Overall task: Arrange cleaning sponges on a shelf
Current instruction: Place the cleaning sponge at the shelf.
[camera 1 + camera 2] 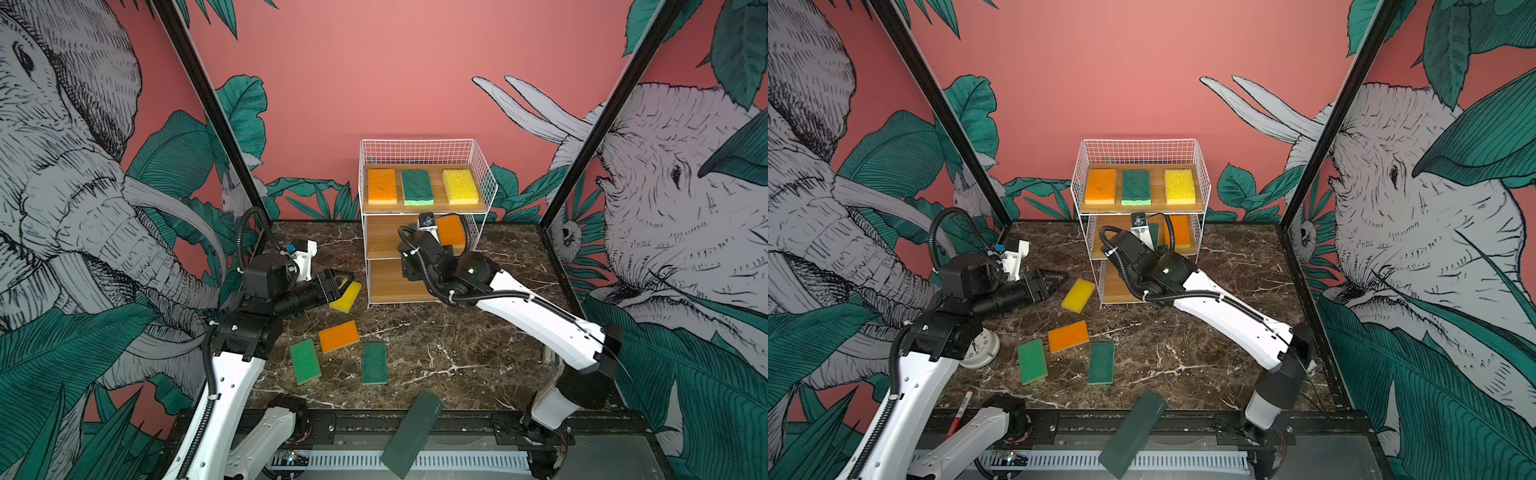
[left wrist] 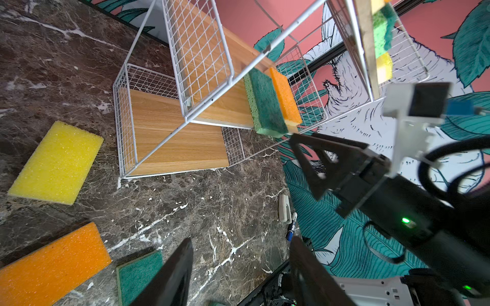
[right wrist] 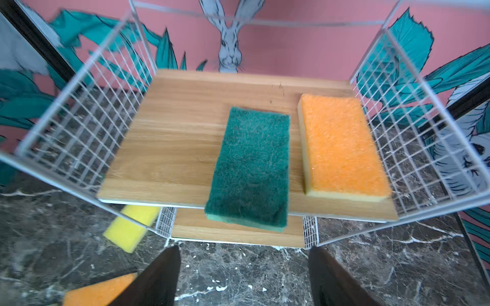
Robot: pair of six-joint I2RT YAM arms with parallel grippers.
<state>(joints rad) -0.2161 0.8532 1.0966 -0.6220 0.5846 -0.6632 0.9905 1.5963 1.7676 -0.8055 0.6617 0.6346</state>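
My right gripper is open and has nothing in it; its two dark fingers stand apart over the marble table, just in front of the shelf. My left gripper is open too and holds nothing, and it hangs over the table beside the shelf, near a yellow sponge on the table. The shelf is a white wire rack with three wooden boards like steps. On the middle board lie two sponges side by side: a green sponge that sticks out a bit past the front edge, and an orange sponge next to the wire side. The rest of that board is bare wood. On the top board three sponges lie in a row: an orange top sponge, a green top sponge in the middle, and a yellow top sponge. The bottom board has nothing on it. On the table in front of the shelf lie an orange table sponge and two green table sponges, close together but apart. A long dark green slab lies across the front edge of the table. By my left arm there is a white clock and a red pen.
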